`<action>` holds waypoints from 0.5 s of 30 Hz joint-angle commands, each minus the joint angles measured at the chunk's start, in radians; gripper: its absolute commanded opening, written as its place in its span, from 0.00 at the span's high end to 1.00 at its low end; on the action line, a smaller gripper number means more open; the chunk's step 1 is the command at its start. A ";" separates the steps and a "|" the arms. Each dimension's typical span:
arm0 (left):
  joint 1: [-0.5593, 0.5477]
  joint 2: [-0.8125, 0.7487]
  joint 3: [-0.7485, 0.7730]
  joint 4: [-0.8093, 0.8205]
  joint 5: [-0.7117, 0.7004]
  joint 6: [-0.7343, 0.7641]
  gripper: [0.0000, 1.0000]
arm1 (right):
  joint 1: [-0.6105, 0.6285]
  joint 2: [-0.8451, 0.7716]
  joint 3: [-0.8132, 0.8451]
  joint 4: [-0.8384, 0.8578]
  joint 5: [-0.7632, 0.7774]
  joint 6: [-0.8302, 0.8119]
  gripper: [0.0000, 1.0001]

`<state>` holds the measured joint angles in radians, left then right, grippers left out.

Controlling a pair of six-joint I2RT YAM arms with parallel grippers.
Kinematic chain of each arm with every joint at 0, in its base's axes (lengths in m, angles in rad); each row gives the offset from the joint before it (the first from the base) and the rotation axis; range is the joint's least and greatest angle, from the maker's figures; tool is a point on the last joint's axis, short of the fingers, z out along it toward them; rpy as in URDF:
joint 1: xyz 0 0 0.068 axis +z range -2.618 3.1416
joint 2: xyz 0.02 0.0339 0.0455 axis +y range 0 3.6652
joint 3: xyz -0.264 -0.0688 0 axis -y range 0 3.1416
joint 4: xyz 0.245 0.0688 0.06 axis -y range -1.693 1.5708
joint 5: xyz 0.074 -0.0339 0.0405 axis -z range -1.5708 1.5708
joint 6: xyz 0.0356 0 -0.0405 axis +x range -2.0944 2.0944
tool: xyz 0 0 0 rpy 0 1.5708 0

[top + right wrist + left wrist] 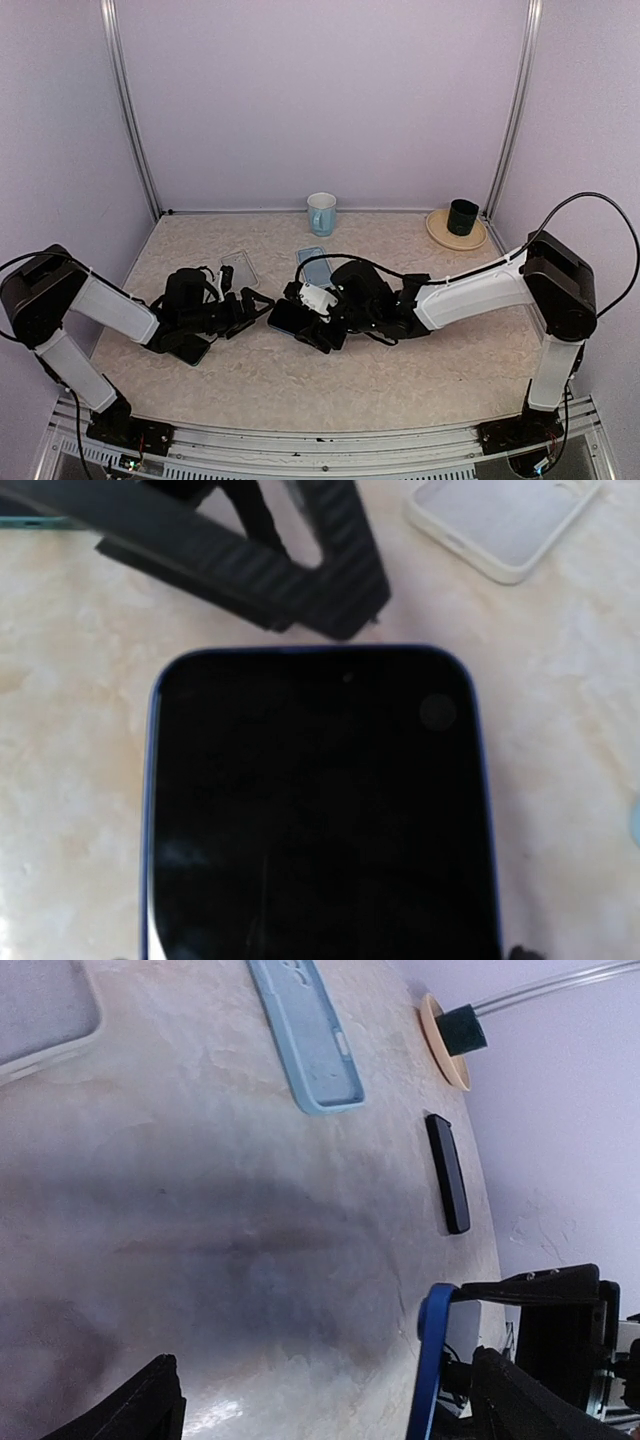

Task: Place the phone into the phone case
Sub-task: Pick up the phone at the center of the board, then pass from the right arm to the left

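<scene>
My right gripper (pixel 305 315) is shut on the phone (pixel 320 810), a blue-rimmed handset with a black screen that fills the right wrist view. The left wrist view shows the phone (pixel 428 1370) edge-on, just above the table. My left gripper (pixel 250 305) stands open close to the phone's left end, with nothing between its fingers (pixel 135 1410). A light blue phone case (pixel 313 265) lies open side up behind the grippers, and the left wrist view shows the case (pixel 310 1035) too. A second, pale clear case (pixel 238 268) lies to its left.
A blue mug (pixel 321 213) stands at the back wall. A dark cup (pixel 462 216) sits on a tan plate (pixel 445 235) at the back right. A black handset (pixel 448 1170) lies flat beyond the held phone. Another dark flat object (pixel 190 348) lies under the left arm.
</scene>
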<state>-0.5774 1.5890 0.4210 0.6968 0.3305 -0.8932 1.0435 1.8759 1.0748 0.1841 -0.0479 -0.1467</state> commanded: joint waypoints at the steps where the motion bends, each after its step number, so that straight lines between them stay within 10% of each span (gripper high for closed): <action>1: -0.034 0.020 0.061 0.059 0.098 0.046 0.05 | 0.016 -0.055 -0.038 0.071 0.067 -0.020 0.47; 15: -0.095 0.107 0.125 0.204 0.252 -0.013 0.20 | 0.063 -0.157 -0.146 0.155 0.136 -0.060 0.48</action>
<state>-0.6636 1.6810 0.5159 0.8246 0.5262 -0.8860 1.0927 1.7756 0.9443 0.2409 0.0547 -0.1932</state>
